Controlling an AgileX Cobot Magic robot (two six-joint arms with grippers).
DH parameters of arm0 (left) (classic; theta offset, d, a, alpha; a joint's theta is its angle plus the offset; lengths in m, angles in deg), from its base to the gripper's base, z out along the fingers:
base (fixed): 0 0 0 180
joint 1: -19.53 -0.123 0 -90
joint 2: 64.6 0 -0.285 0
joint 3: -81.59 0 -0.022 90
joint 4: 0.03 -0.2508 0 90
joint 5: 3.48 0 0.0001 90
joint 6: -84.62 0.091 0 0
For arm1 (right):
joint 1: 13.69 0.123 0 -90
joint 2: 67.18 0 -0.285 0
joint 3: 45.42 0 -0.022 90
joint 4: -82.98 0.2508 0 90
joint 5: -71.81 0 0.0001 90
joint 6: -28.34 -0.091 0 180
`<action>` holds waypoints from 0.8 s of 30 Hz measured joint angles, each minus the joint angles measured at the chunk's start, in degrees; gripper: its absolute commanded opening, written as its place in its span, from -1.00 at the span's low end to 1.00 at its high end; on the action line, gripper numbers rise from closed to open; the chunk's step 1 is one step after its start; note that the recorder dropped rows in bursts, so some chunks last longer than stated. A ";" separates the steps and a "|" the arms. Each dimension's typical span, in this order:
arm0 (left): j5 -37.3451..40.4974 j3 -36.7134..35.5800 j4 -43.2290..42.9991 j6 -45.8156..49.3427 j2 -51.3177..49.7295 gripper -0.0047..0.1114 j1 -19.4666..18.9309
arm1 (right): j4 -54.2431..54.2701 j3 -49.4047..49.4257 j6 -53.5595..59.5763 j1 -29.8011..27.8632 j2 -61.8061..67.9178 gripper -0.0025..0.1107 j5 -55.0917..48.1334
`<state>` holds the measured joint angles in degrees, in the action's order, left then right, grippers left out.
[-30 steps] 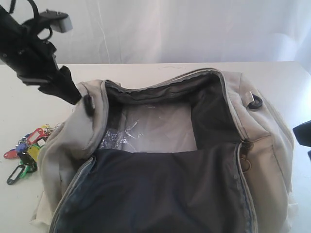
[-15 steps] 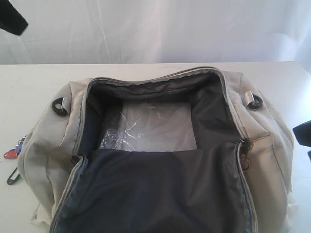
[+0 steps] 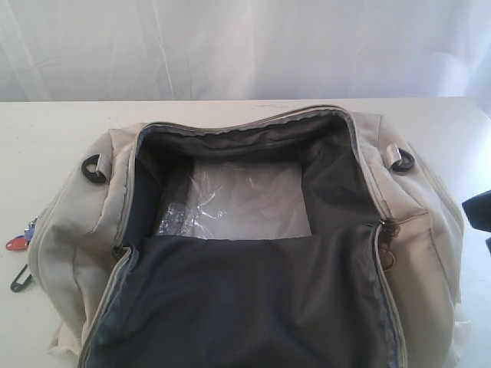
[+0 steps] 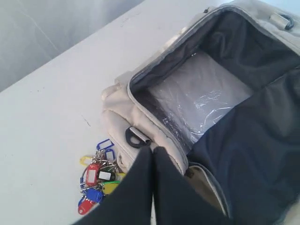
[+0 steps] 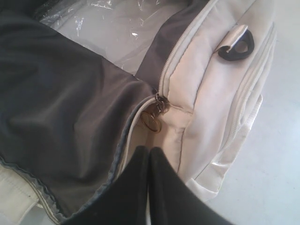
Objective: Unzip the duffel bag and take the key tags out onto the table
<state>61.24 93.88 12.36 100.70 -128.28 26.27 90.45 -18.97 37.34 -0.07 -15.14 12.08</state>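
The bag (image 3: pixel 73 230) is open and the key tags (image 4: pixel 96 177) lie on the surface (image 4: pixel 47 117) just beside it, so the task looks done. Both jaws are together and empty; no further grasp seems needed.

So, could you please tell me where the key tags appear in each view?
Exterior: key tags at the far left edge, on the table, mostly hidden behind the bag.
Left wrist: key tags in full view on the table, beside the bag's end with the D-ring.
Right wrist: not in it.
Shared landmark: the clear plastic on the bag's floor.
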 measured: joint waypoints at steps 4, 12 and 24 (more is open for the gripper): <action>0.00 -0.22 -0.01 -0.40 1.62 -0.92 0.00 | 0.00 0.00 0.00 0.00 0.00 -0.96 0.00; 0.00 -0.25 0.12 -0.54 2.16 -0.92 0.00 | 0.00 0.00 0.00 0.00 0.00 -0.96 0.00; 0.00 -0.34 0.00 -0.54 6.86 -0.92 0.00 | 0.00 0.00 0.00 0.00 0.00 -0.96 0.00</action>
<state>61.24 93.54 12.36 100.16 -121.42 26.27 90.45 -18.97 37.34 -0.07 -15.14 12.08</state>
